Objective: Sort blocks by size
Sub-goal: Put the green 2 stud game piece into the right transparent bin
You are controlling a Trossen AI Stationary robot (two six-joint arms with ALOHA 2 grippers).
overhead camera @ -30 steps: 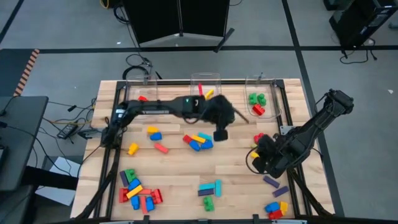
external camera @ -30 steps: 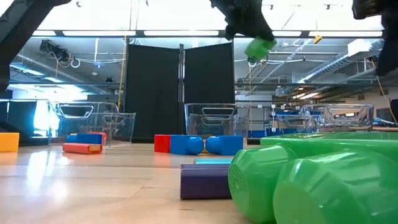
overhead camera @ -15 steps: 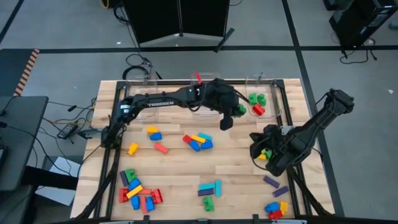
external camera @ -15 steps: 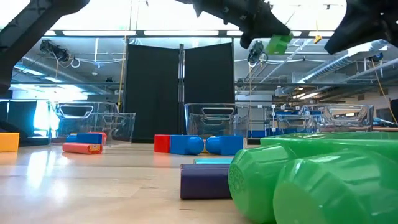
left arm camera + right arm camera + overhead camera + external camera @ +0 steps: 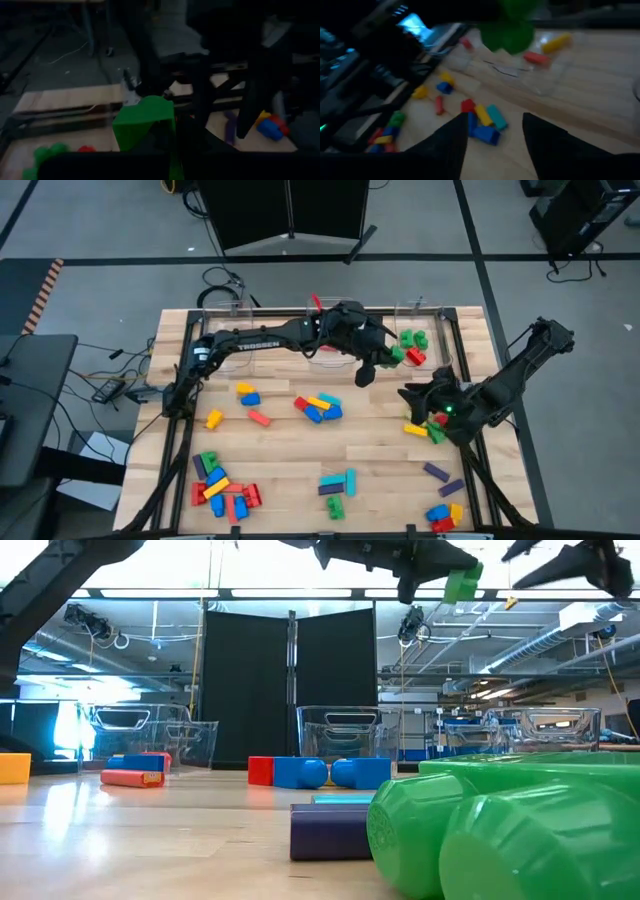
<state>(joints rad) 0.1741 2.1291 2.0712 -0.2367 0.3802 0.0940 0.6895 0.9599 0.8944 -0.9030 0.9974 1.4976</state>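
My left gripper (image 5: 372,370) reaches across the far side of the table, shut on a green block (image 5: 386,358) held high, just left of the right clear bin (image 5: 432,358). That bin holds green and red blocks (image 5: 412,345). The held block also shows in the low view (image 5: 462,585) and the left wrist view (image 5: 145,120). My right gripper (image 5: 410,397) hangs open at the table's right side with nothing between its fingers (image 5: 495,120). A yellow block (image 5: 415,428) and a green block (image 5: 437,432) lie on the table just below it. My left gripper pinches the green block between its two fingers; the block's upper face (image 5: 142,112) shows past them. The fingers come from the table's left, nearly level and slanting a little down. The block is lifted clear, well above the table.
Two more clear bins stand at the far edge, the middle one (image 5: 330,308) and the left one (image 5: 222,315). Loose blocks lie in clusters mid-table (image 5: 320,407), near left (image 5: 220,485), near centre (image 5: 338,485) and near right (image 5: 445,515). A large green block (image 5: 500,830) fills the low view's foreground.
My left gripper has carried the green block toward the table's right and far edge, up to the right bin, and has tipped up from pointing down to nearly level. My right gripper has risen from the blocks at the table's right side and turned.
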